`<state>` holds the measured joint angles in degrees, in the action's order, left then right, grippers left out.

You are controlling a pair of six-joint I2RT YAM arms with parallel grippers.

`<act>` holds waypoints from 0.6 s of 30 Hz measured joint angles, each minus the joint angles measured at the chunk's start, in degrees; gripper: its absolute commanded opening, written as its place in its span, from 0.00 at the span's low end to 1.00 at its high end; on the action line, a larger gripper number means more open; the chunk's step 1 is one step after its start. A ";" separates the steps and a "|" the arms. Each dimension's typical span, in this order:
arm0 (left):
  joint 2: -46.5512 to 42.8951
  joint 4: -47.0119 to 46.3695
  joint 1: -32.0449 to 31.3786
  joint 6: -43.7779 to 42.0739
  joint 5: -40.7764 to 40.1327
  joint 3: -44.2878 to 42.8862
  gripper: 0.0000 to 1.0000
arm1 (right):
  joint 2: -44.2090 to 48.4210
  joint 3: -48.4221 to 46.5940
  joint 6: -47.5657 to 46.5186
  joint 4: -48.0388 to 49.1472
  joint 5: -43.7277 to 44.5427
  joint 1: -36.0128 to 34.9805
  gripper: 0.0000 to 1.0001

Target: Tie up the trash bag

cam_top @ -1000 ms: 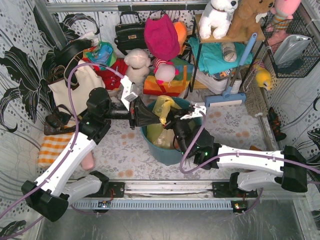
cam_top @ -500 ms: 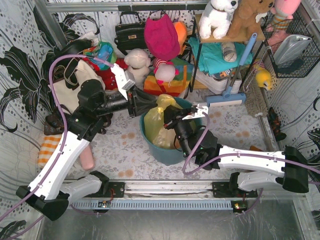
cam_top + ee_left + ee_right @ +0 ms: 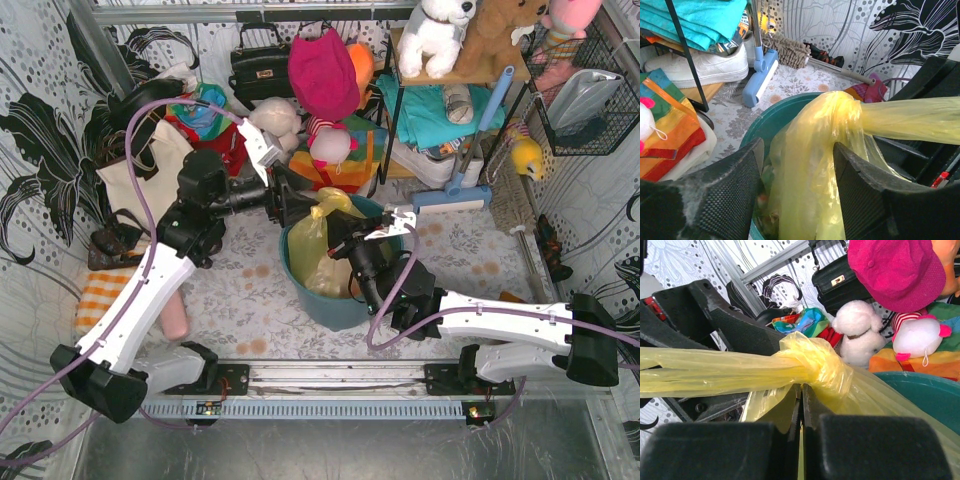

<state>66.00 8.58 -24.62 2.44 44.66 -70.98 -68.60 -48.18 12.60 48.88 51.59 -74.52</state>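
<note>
Trash bag [image 3: 308,245] seated in a teal bucket [image 3: 345,310], with both claws at its neck. The left claw [image 3: 797,150] stands well open: its two fingers [image 3: 735,192] are spread to either side of the yellow film, which hangs down through the gap between them. Whether either pad touches the plastic cannot be told from this angle. Just ahead of this claw's tips and slightly above them, the bag gathers into a knot [image 3: 847,107]. From the knot a taut strand of film runs off to the right in the left wrist view, toward the black links of the other arm. The right claw [image 3: 801,400] is fully closed, its fingers pressed flat together, with a thin sliver of yellow film caught in the seam between them. The knot sits directly above its tips, and the strand stretches away to the left in that wrist view. Beyond the left claw lie a blue brush head [image 3: 760,75] and a white sneaker [image 3: 705,67]. Beyond the right claw are a white plush toy [image 3: 860,332], a pink cap [image 3: 895,270] and a black handbag [image 3: 835,280].
</note>
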 measured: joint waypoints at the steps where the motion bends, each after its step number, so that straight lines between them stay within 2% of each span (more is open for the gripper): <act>1: 0.31 -0.37 0.28 0.22 0.48 0.17 0.69 | 0.00 0.00 0.02 -0.09 0.00 0.00 0.00; 6: 1.36 -2.56 0.96 0.68 4.07 0.83 0.69 | 0.00 0.00 0.20 -0.66 -0.15 0.00 0.00; 10: 1.57 -3.61 1.01 0.70 7.87 1.42 0.58 | -0.02 0.00 0.17 -0.96 -0.13 0.00 0.00; 12: 1.73 -3.93 1.03 0.63 9.77 1.62 0.50 | -0.02 0.00 0.17 -1.11 -0.13 0.00 0.00; 18: 2.12 -4.72 1.05 0.52 13.29 2.14 0.15 | -0.02 0.00 0.20 -1.29 -0.09 0.00 0.00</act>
<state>68.12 3.86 -23.57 2.96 57.95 -68.84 -68.62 -48.18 12.80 47.59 51.51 -74.52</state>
